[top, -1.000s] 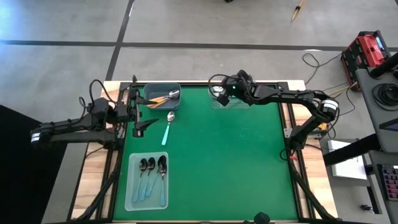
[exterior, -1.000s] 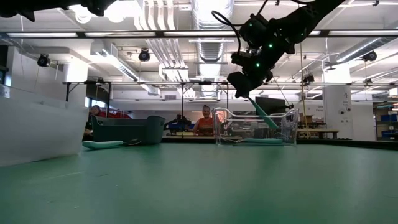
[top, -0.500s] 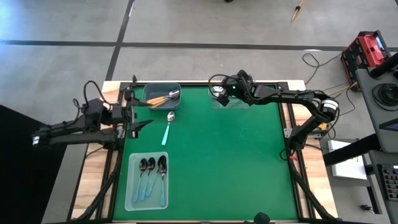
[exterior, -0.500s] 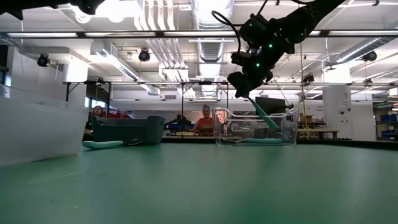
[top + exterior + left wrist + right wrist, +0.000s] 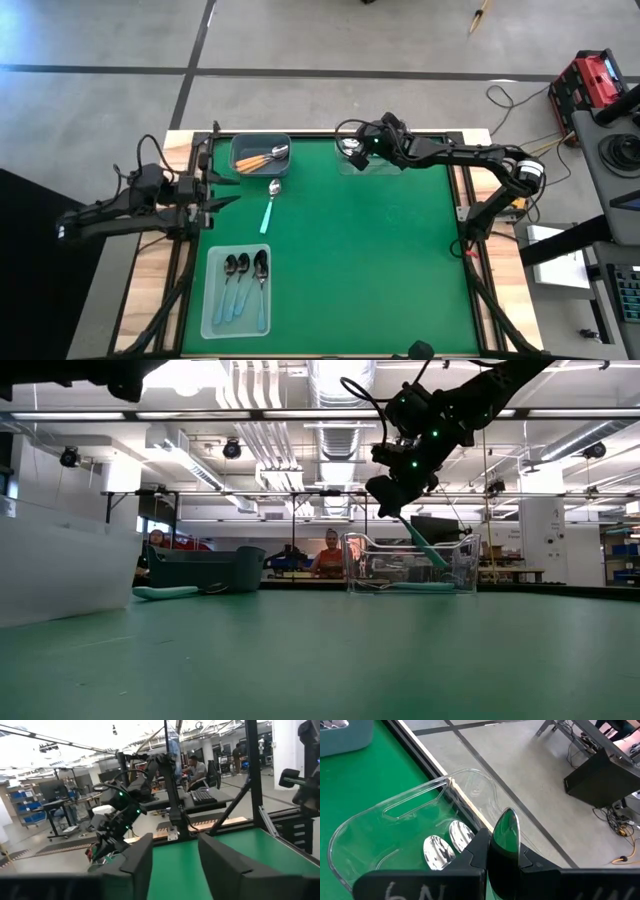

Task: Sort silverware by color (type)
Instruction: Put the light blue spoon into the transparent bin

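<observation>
- We see the right gripper (image 5: pixel 352 150) above the clear plastic bin (image 5: pixel 395 820), fingers clamped on a teal-handled silver spoon (image 5: pixel 506 832).
- We see the left gripper (image 5: pixel 225 199) at the table's left edge, fingers parted, empty.
- Another teal-handled spoon (image 5: pixel 270 205) lies on the green mat (image 5: pixel 380 260).

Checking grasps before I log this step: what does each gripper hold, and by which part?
The right gripper, above the clear bin, is shut on a teal-handled spoon, gripped by its bowl. The left gripper, at the table's left edge, holds nothing.
</observation>
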